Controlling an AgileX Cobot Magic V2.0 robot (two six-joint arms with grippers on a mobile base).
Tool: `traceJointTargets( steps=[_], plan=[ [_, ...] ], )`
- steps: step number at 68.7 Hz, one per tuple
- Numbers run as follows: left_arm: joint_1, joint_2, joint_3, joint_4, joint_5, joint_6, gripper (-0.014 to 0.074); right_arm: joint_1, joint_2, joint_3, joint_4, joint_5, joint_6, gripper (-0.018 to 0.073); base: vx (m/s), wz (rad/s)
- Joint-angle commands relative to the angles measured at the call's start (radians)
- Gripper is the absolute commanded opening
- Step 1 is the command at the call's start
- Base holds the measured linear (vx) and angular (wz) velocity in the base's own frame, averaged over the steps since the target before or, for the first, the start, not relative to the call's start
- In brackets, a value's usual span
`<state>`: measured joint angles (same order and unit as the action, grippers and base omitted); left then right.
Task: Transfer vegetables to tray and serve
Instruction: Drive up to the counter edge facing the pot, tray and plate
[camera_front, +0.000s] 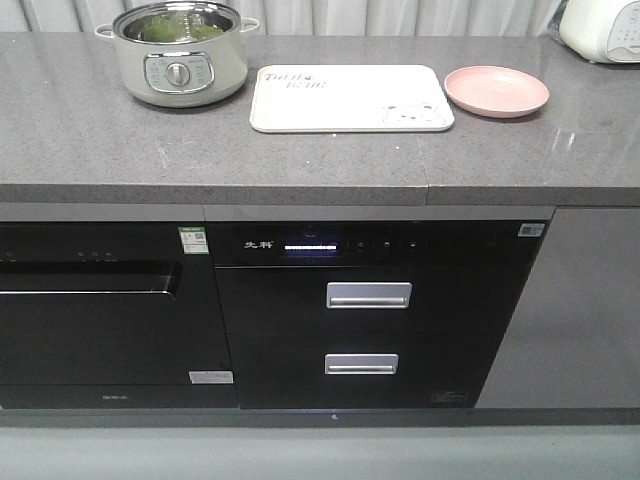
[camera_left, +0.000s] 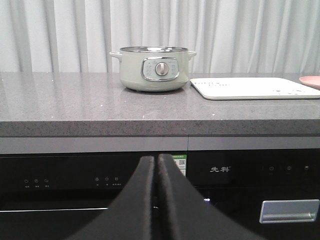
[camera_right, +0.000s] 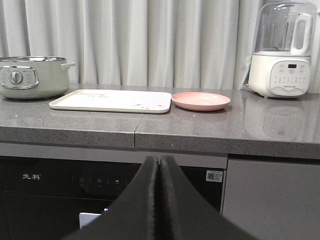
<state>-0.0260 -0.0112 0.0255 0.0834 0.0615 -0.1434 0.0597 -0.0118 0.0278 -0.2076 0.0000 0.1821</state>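
Note:
Green vegetables (camera_front: 178, 28) lie inside a pale green electric pot (camera_front: 180, 62) at the back left of the grey counter. To its right lies the cream tray (camera_front: 350, 98) with a bear drawing, bare on top; both wrist views show the tray (camera_left: 250, 88) (camera_right: 112, 100) too. My left gripper (camera_left: 155, 158) is shut and holds nothing; it hangs above counter height. My right gripper (camera_right: 159, 159) is likewise shut on nothing and above counter height. Neither gripper shows in the front view.
A round pink plate (camera_front: 496, 90) sits right of the tray. A white blender (camera_right: 282, 50) stands at the counter's far right. Below the counter edge (camera_front: 300, 192) are black built-in appliances with two silver drawer handles (camera_front: 368, 294). Curtains hang behind.

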Motion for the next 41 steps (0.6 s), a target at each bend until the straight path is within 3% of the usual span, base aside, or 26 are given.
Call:
traceJointTargets(
  steps=[1, 41],
  plan=[
    [-0.003, -0.014, 0.025, -0.002, -0.072, 0.000, -0.0006, -0.002, 0.009, 0.015, -0.008, -0.074, -0.003, -0.0003, 0.11, 0.03],
    [-0.003, -0.014, 0.025, -0.002, -0.072, 0.000, -0.0006, -0.002, 0.009, 0.015, -0.008, -0.074, -0.003, -0.0003, 0.11, 0.01]
  ],
)
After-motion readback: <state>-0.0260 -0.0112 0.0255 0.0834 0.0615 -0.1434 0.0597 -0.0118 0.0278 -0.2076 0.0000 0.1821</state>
